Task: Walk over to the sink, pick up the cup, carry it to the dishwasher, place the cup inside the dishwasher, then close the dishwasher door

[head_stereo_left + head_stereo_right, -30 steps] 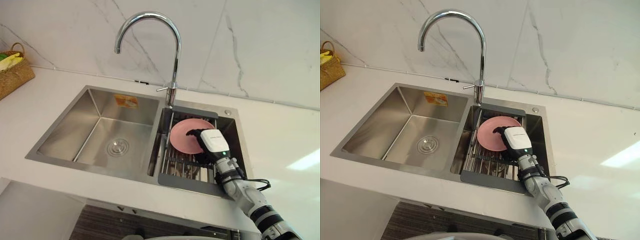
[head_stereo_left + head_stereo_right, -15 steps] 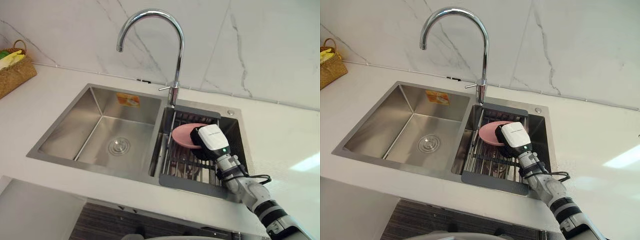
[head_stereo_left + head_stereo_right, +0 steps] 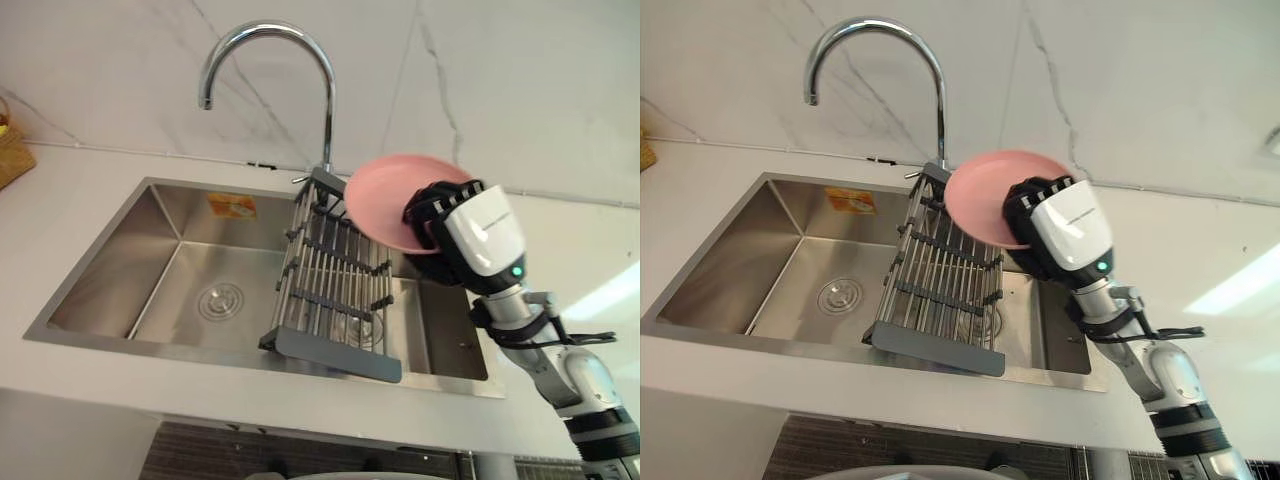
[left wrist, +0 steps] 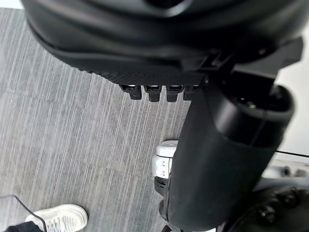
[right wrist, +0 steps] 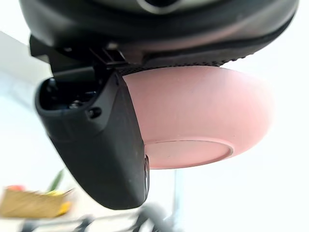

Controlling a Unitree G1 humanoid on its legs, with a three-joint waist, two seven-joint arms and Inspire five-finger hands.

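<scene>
A pink bowl [image 3: 388,198] hangs tilted in the air above the right basin of the steel sink [image 3: 150,255]; I see no cup. My right hand [image 3: 478,232] is shut on the bowl's right rim, fingers over the edge and the thumb [image 5: 99,145] against its underside [image 5: 203,111]. A dark wire drain rack [image 3: 330,280] lies tilted across the sink, its far end raised by the tap's base and its near end on the front edge. In the left wrist view my left hand [image 4: 159,58] hangs over the grey floor with its fingers straight.
A chrome gooseneck tap [image 3: 265,40] arches behind the sink, just left of the bowl. White counter runs all round, with a marble wall behind. A wicker basket [image 3: 8,165] sits at the far left. A person's white shoe [image 4: 58,217] stands on the floor.
My right hand has lifted the pink bowl up out of the right basin. The drain rack has tipped up and slid left. The camera has also shifted.
</scene>
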